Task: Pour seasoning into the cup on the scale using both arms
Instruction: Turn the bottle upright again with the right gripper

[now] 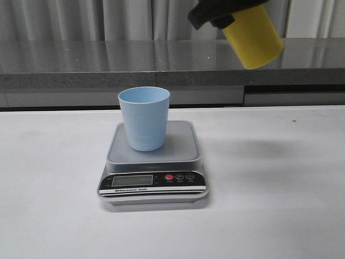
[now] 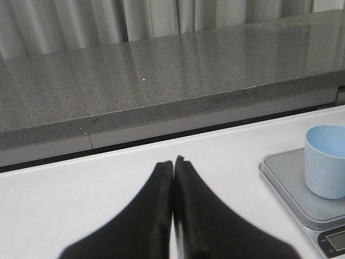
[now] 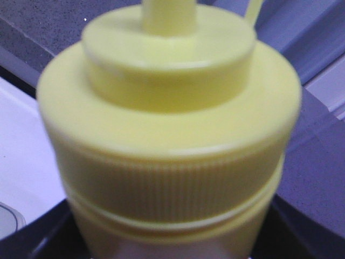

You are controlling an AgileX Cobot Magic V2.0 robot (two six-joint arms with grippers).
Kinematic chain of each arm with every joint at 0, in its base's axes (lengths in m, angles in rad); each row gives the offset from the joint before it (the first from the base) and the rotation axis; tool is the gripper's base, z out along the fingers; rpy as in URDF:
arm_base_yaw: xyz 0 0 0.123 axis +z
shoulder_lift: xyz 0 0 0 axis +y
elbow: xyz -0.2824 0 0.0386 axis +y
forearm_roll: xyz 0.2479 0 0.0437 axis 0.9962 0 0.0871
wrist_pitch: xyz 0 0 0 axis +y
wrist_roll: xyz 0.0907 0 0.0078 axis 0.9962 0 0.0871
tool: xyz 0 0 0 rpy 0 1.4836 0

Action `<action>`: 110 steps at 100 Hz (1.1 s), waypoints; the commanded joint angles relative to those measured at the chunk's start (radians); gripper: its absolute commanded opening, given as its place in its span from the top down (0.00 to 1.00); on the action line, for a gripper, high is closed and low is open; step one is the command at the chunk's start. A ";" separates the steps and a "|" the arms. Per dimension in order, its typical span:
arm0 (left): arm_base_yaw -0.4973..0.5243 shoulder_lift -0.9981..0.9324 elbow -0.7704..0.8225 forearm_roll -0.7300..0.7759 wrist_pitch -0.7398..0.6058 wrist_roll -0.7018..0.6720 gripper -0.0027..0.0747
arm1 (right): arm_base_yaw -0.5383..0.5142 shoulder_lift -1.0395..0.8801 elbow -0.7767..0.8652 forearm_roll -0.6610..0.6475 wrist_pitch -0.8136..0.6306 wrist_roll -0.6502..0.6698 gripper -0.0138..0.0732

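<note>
Near: scale [image 1: 153, 162] low on the white bench [image 1: 280, 216], blue cup [image 1: 144, 118] standing on its plate; left fingers [image 2: 173, 178] pressed together, holding nothing, up high, well off to the scale's left; farther back and up high to the right: yellow seasoning [image 1: 253, 36] tipped aslant, clamped by the right fingers [image 1: 215, 13], off to the cup's right, not over it.
</note>
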State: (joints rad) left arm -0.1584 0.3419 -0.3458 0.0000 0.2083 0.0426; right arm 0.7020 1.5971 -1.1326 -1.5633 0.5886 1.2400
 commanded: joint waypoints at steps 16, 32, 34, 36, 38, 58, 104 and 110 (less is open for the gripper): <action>0.002 0.007 -0.026 0.000 -0.089 -0.004 0.99 | -0.026 -0.088 -0.033 0.029 -0.005 0.007 0.70; 0.002 0.007 -0.026 0.000 -0.089 -0.004 0.99 | -0.091 -0.105 -0.030 0.104 -0.144 0.006 0.70; 0.002 0.007 -0.026 0.000 -0.089 -0.004 0.99 | -0.102 -0.108 -0.028 0.108 -0.170 0.006 0.70; 0.002 0.007 -0.026 0.000 -0.089 -0.004 0.99 | -0.112 -0.111 -0.027 0.114 -0.198 0.006 0.70; 0.002 0.007 -0.026 0.000 -0.089 -0.004 0.99 | -0.124 -0.115 -0.025 0.120 -0.226 0.006 0.70; 0.002 0.007 -0.026 0.000 -0.089 -0.004 0.99 | -0.265 -0.142 0.013 0.208 -0.487 -0.004 0.70; 0.002 0.007 -0.026 0.000 -0.089 -0.004 0.99 | -0.463 -0.146 0.184 0.746 -0.934 -0.510 0.70; 0.002 0.007 -0.026 0.000 -0.089 -0.004 0.99 | -0.463 -0.146 0.217 0.834 -0.979 -0.631 0.70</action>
State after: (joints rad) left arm -0.1584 0.3419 -0.3458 0.0000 0.2083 0.0426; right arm 0.2456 1.4977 -0.9297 -0.8810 -0.2696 0.7807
